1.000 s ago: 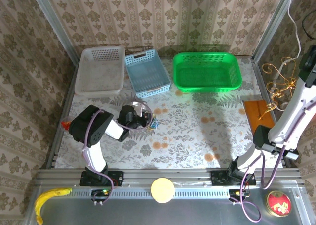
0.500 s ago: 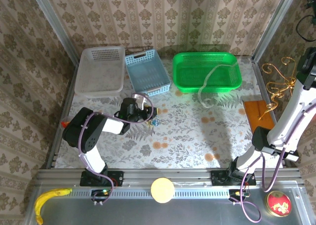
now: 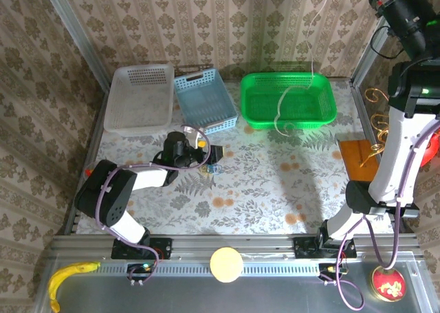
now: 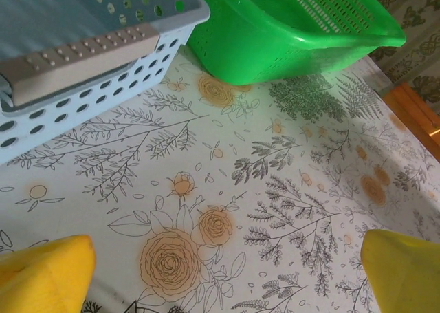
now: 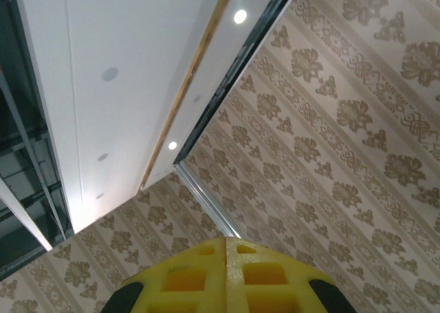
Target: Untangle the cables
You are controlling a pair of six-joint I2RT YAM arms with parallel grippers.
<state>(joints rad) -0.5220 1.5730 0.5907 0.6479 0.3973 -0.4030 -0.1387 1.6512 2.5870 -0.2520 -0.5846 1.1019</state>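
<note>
My right arm is raised high at the back right. Its yellow fingers are pressed together and point at the ceiling, so the right gripper is shut. A pale cable hangs from the top of the overhead view, and its lower loop drapes over the green basket. Curly gold metal arms lie beyond the table's right rail. A small dark blue-green bundle sits beside my left gripper. That gripper is low over the table and open, with nothing between its fingers.
A white basket and a blue basket stand at the back left, the blue one close ahead of my left gripper. A wooden board lies at the right edge. The flowered tablecloth covers the middle.
My right arm has swung sideways, with the pale cable dangling over the green basket. My left arm has stretched out, with its gripper rising.
</note>
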